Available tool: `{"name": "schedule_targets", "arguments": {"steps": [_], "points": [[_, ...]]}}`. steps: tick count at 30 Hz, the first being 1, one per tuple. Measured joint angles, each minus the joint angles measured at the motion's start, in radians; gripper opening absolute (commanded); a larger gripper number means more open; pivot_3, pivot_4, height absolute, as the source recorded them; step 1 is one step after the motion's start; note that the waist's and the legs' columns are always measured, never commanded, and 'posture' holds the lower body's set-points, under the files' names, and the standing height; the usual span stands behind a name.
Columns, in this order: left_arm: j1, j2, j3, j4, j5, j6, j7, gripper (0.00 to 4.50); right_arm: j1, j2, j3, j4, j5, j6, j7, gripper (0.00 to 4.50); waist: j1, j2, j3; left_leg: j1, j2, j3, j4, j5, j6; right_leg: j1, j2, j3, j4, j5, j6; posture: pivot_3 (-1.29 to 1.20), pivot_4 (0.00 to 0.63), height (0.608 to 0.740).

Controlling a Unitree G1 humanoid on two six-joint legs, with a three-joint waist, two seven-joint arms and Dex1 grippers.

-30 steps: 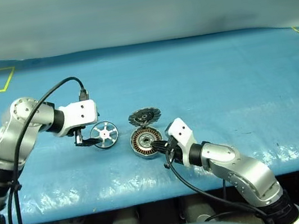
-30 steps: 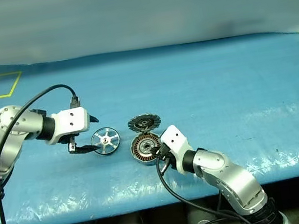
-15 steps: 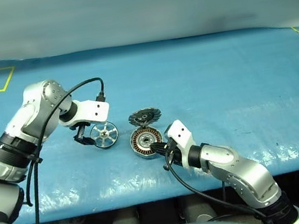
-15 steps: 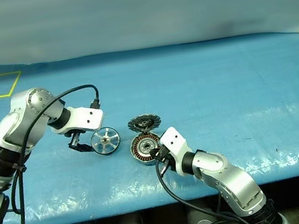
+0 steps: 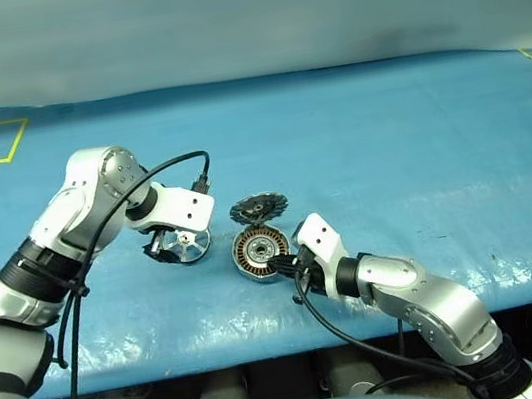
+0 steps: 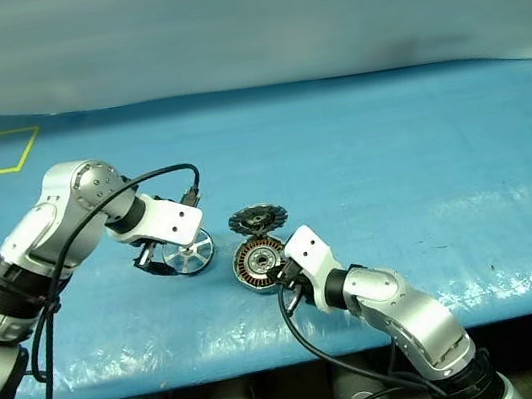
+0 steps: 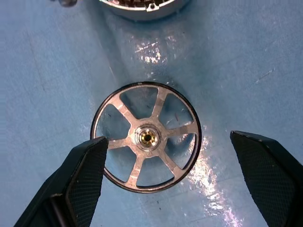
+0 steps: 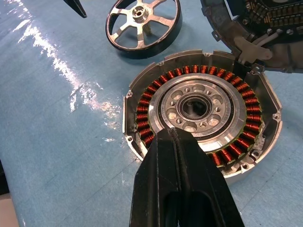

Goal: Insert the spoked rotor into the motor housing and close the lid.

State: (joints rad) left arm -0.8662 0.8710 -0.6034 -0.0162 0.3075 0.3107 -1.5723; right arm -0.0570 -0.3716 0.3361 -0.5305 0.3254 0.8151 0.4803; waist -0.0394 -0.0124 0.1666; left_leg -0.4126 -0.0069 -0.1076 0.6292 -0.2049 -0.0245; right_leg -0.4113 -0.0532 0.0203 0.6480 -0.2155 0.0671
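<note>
From the head, my left gripper (image 5: 174, 246) points steeply down over the spoked rotor (image 5: 188, 244), which lies flat on the blue table (image 5: 388, 140) at nine o'clock of the motor housing (image 5: 258, 253); the lid (image 5: 257, 207) stands open at its twelve.

My left wrist shows my fingers (image 7: 78, 187) spread wide, straddling the rotor off-centre. Closing like this could skid it away.

My right wrist shows my right gripper (image 8: 182, 187) closed, tips over the housing's copper windings, steadying it.

Silver-white arms, black cables, black textured claw (image 7: 173, 182) fingers (image 7: 87, 170)
</note>
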Motion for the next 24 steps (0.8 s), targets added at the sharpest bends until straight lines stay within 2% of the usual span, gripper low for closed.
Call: {"name": "schedule_targets", "arguments": {"steps": [8,19,24], "points": [[0.012,0.002,0.095,-0.005,-0.031,-0.029,0.061,4.5,0.026,0.031,-0.001,0.0,-0.007,-0.023,-0.032,0.04,-0.001,0.0,0.0,0.001,0.0,0.0,0.0,0.0,0.0,0.0,0.0,0.0,0.001,0.0,0.0,0.0,0.15,0.74],[0.327,0.094,0.353,-0.172,-0.194,0.006,0.168,4.5,0.093,0.08,0.004,-0.004,-0.024,-0.091,-0.088,0.04,-0.007,0.0,0.0,0.002,0.0,0.0,0.001,0.0,0.0,0.0,0.0,0.0,0.003,-0.001,-0.001,0.0,0.15,0.74],[0.412,0.123,0.412,-0.194,-0.203,0.01,0.245,4.5,0.101,0.092,0.013,0.014,-0.033,-0.132,-0.082,0.04,-0.003,0.0,0.0,0.002,0.0,0.0,0.002,0.001,0.0,0.0,0.0,0.0,0.004,-0.003,-0.006,0.0,0.15,0.74]]}}
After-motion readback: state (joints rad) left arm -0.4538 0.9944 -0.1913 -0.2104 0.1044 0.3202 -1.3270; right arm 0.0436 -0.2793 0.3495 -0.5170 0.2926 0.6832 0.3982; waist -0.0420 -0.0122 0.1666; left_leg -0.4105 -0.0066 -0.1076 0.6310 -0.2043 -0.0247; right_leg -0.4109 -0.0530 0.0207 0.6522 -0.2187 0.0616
